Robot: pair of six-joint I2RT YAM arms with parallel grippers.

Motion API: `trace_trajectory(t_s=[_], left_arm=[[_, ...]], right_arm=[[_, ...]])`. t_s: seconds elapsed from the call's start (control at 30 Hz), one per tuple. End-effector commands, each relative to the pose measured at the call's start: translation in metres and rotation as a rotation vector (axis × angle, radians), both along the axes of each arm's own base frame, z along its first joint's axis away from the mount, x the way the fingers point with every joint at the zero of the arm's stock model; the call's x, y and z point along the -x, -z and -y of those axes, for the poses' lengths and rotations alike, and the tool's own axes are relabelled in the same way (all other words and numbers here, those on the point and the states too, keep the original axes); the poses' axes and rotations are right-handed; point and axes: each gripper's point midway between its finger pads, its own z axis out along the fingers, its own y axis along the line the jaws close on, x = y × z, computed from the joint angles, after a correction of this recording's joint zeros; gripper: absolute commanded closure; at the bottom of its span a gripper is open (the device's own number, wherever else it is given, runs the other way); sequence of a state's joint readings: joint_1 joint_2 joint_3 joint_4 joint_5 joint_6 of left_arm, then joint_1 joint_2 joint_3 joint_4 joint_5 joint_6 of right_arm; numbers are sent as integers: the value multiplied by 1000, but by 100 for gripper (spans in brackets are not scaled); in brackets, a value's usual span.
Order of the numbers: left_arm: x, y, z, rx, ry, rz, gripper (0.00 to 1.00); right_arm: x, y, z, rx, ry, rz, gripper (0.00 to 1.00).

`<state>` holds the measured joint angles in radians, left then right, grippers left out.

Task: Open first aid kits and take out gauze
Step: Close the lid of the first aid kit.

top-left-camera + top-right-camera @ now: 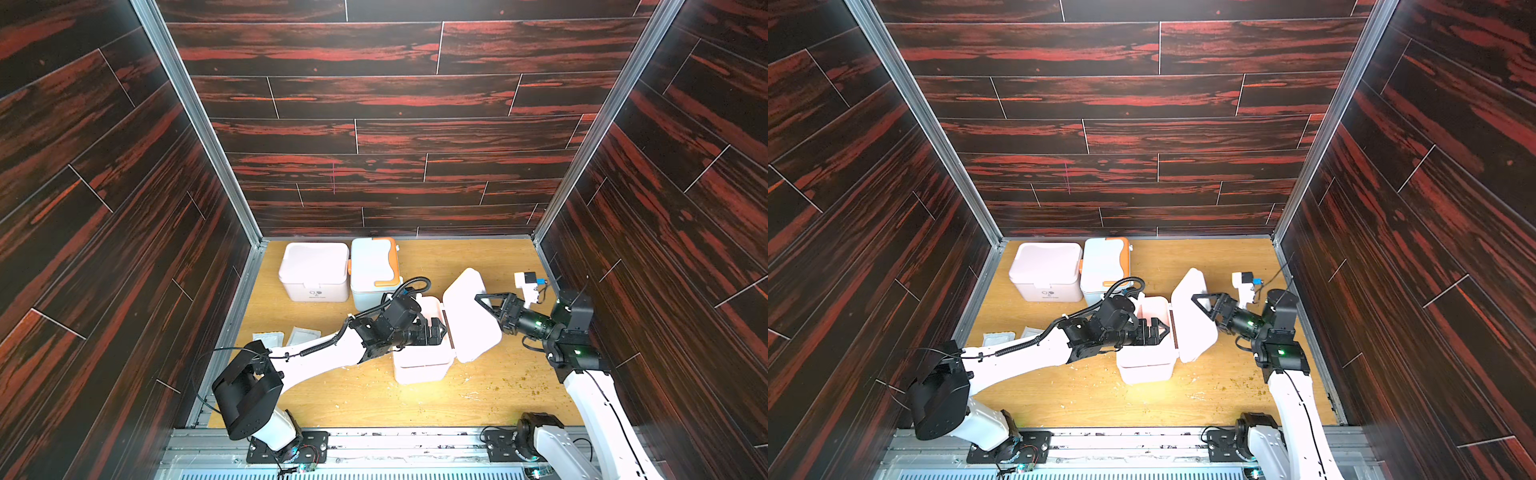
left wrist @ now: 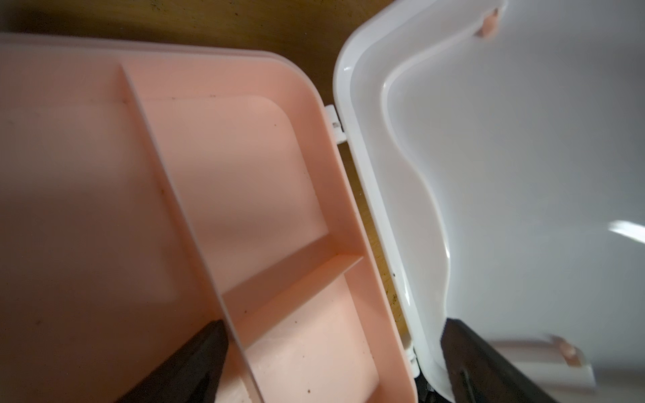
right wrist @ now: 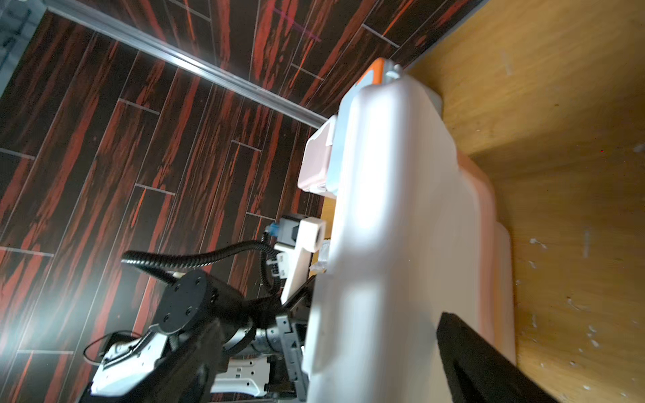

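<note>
Three first aid kits show in both top views. A closed pinkish-white one (image 1: 313, 270) and a blue-white one with an orange handle (image 1: 374, 268) stand at the back left. The third (image 1: 422, 363) stands mid-table with its white lid (image 1: 469, 320) swung up. My left gripper (image 1: 441, 330) hangs open over its pink divided tray (image 2: 244, 181), whose visible compartments are empty; one finger (image 2: 195, 363) is in the tray and the other is at the lid's inner face (image 2: 523, 174). My right gripper (image 1: 484, 301) is open at the lid's outer face (image 3: 394, 216). Two gauze packets (image 1: 268, 337) (image 1: 305, 334) lie flat on the table.
The wooden table (image 1: 478, 399) is boxed in by dark panelled walls on three sides. Crumbs (image 1: 519, 388) are scattered at the front right. My left arm's forearm (image 1: 324, 353) stretches across the table just in front of the gauze packets.
</note>
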<state>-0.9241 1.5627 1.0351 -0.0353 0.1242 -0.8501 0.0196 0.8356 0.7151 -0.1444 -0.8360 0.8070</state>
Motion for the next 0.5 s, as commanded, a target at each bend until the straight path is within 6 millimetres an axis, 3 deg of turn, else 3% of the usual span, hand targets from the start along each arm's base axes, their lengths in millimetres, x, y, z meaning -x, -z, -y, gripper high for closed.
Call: trace_trajectory(t_s=[0.0, 0.23, 0.47], left_arm=[[0, -17, 10, 90, 12, 29, 0], [1, -44, -6, 147, -36, 100, 0], [6, -70, -50, 147, -137, 208, 0]], right_arm=[[8, -11, -12, 30, -28, 35, 1], [15, -20, -27, 102, -71, 91, 1], [24, -13, -63, 196, -194, 117, 1]])
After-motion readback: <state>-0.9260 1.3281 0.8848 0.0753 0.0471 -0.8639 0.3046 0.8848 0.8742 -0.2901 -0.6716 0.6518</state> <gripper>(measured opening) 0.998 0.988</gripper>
